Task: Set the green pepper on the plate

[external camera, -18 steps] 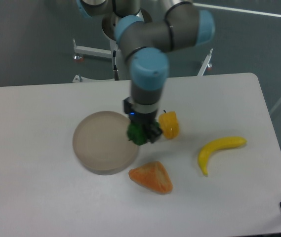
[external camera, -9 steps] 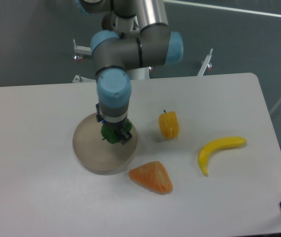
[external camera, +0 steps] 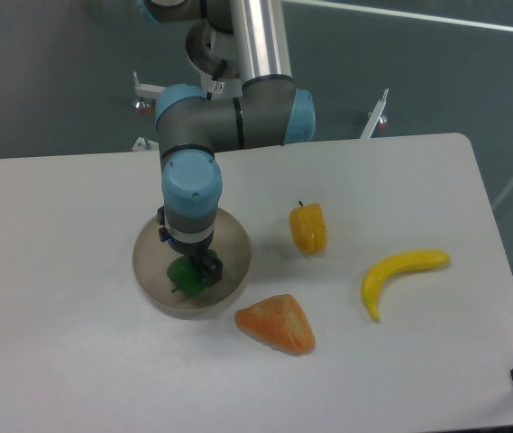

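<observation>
- An orange wedge-shaped fruit piece (external camera: 277,323) lies nearest the camera on the white table (external camera: 76,361), just beside the front right rim of the plate.
- A banana (external camera: 400,273) lies to the right, well apart from the plate, curving from its lower tip up toward the right.
- The plate (external camera: 148,271) sits left of centre on the table, its front and left parts bare.
- The green pepper (external camera: 184,275) is over the middle of the plate, toward its front; whether it rests on the dish or hangs just above it cannot be told.
- The gripper (external camera: 193,271) points straight down over the plate. The pepper sits at its tip, between the dark fingers (external camera: 211,267), with most of its green body showing to the left of the one finger in view. The jaws are open around the pepper, though contact is partly hidden by the wrist.
- A yellow pepper (external camera: 309,228) stands farther back, right of the plate and apart from it.
- The arm (external camera: 193,185) rises behind toward the table's far edge.
</observation>
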Robot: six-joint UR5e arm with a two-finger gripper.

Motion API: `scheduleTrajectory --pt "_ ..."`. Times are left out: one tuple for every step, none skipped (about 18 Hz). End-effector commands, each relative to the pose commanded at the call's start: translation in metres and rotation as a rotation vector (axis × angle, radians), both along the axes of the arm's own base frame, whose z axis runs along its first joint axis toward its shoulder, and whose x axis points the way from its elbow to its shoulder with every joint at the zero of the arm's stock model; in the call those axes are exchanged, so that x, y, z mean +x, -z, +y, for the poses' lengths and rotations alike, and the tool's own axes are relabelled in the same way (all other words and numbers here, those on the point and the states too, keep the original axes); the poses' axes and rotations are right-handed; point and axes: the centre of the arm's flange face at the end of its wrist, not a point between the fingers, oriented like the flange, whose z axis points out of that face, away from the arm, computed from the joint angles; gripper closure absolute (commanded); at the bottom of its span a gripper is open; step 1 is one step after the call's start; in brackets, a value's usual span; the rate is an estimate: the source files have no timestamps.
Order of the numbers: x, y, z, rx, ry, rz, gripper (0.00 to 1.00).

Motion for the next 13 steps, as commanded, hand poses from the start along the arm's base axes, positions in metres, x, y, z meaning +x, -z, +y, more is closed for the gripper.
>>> scheduleTrajectory --pt "-0.01 -0.011 -0.004 0.015 -0.009 0.007 0.0" --pt "-0.026 -0.017 -0.009 0.022 -0.028 0.012 0.0" --pt "-0.043 -0.024 -0.014 0.034 -0.025 0.019 0.0" --pt "-0.052 -0.033 -0.017 0.047 -0.008 0.033 0.0" --pt "-0.067 -0.039 -0.021 0.057 0.005 0.045 0.0" --pt "-0.089 -0.044 -0.029 0.067 0.017 0.052 0.0" --pt "-0.099 -0.047 -0.033 0.072 0.025 0.058 0.0" --pt "-0.11 -0.051 -0.04 0.075 0.031 0.069 0.0" --pt "-0.126 -0.054 -0.049 0.064 0.036 0.083 0.0" --pt "-0.139 -0.057 -0.058 0.045 0.06 0.104 0.0" --pt "-0.154 -0.055 -0.066 0.003 0.113 0.148 0.0" --pt "-0.167 -0.056 -0.074 -0.038 0.171 0.195 0.0" --pt "-0.181 -0.056 -0.083 -0.045 0.207 0.2 0.0"
